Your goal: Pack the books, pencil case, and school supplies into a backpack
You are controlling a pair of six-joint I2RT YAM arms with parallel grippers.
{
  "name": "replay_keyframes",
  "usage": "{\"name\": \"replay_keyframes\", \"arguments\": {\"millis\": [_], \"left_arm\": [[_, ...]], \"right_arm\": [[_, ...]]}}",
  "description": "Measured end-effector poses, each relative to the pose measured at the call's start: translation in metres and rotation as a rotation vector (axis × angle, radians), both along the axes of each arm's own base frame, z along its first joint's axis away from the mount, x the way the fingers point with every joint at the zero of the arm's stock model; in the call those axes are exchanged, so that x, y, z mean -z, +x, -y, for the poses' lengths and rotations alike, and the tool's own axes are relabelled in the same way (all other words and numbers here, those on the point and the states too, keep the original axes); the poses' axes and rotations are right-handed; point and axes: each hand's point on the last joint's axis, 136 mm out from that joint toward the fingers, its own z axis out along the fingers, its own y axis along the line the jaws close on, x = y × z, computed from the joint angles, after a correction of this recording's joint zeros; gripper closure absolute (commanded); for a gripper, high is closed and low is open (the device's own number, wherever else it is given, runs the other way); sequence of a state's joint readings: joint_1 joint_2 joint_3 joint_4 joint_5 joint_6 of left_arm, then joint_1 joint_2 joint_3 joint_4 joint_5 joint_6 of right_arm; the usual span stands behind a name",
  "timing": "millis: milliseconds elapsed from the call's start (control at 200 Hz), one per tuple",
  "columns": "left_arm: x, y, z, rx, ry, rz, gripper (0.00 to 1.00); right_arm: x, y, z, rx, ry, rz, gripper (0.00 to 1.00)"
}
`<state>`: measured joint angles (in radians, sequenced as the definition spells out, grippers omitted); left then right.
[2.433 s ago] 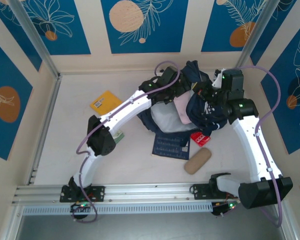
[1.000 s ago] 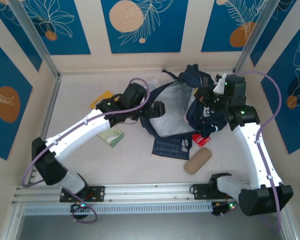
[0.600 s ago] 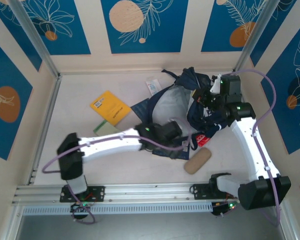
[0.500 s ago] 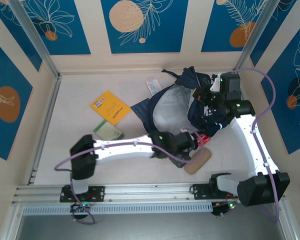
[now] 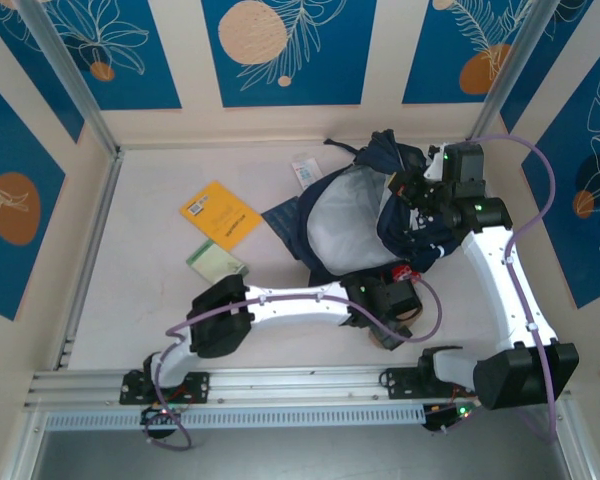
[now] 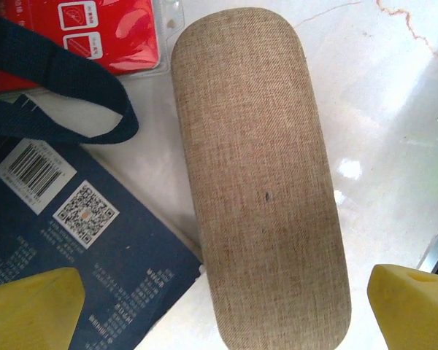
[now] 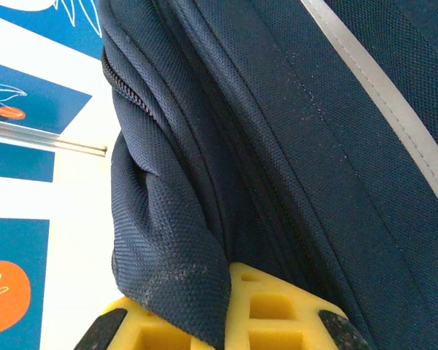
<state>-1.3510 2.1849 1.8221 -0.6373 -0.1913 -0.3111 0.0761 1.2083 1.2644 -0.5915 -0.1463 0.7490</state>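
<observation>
Held left claw (image 6: 226, 313) spread wide above tan pencil case (image 6: 259, 182), lying flat on bench (image 6: 394, 109) just beside red packet (image 6: 80, 33) and navy book (image 6: 95, 248); pinched fold of backpack (image 7: 314, 146) fabric tight in right claw (image 7: 226, 317), at far right of bench.

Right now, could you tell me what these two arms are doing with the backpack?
The right claw is shut on fabric of the backpack, holding its mouth open. The left claw hangs open above the tan pencil case, which lies on the table beside a navy book and a red packet. A yellow book and a green packet lie on the table.
</observation>
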Motion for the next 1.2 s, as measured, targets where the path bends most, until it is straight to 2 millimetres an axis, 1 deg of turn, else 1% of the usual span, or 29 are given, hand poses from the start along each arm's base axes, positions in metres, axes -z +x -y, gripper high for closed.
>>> {"name": "replay_keyframes", "arguments": {"millis": [205, 320, 410, 495, 545, 615, 840, 905, 945, 1065, 1125, 1200], "left_arm": [[0.008, 0.005, 0.021, 0.001, -0.016, 0.003, 0.0], [0.022, 0.006, 0.031, 0.009, 0.001, -0.003, 0.0], [0.035, 0.006, 0.033, 0.01, 0.026, -0.01, 0.0], [0.05, 0.005, 0.029, 0.01, 0.061, -0.018, 0.0], [0.054, 0.006, 0.028, 0.008, 0.07, -0.014, 0.0], [0.052, 0.008, 0.028, 0.004, 0.069, -0.013, 0.07], [0.053, 0.015, 0.025, -0.005, 0.07, -0.033, 0.41], [0.052, 0.017, 0.024, -0.007, 0.066, -0.04, 0.47], [0.052, 0.017, 0.024, 0.001, 0.065, -0.038, 0.49], [0.051, 0.016, 0.02, 0.004, 0.066, -0.037, 0.5], [0.051, 0.014, 0.013, 0.008, 0.078, -0.038, 0.49], [0.047, 0.011, -0.002, 0.01, 0.095, -0.041, 0.49]], "right_arm": [[0.0, 0.0, 0.0, 0.005, 0.007, -0.004, 1.0], [0.0, 0.0, 0.0, 0.007, 0.01, -0.006, 1.0], [0.0, 0.0, 0.0, 0.01, 0.012, -0.008, 1.0], [0.0, 0.0, 0.0, 0.011, 0.013, -0.008, 1.0], [0.0, 0.0, 0.001, 0.013, 0.015, -0.008, 1.0], [0.0, 0.0, 0.001, 0.013, 0.016, -0.008, 1.0], [-0.001, 0.0, 0.001, 0.017, 0.02, -0.006, 1.0], [-0.001, 0.0, 0.002, 0.019, 0.019, -0.003, 1.0], [-0.001, -0.001, 0.002, 0.021, 0.02, -0.004, 1.0], [-0.001, -0.004, 0.004, 0.023, 0.018, 0.001, 1.0], [-0.002, -0.004, 0.005, 0.026, 0.018, 0.004, 1.0], [-0.004, -0.005, 0.006, 0.026, 0.014, 0.01, 1.0]]}}
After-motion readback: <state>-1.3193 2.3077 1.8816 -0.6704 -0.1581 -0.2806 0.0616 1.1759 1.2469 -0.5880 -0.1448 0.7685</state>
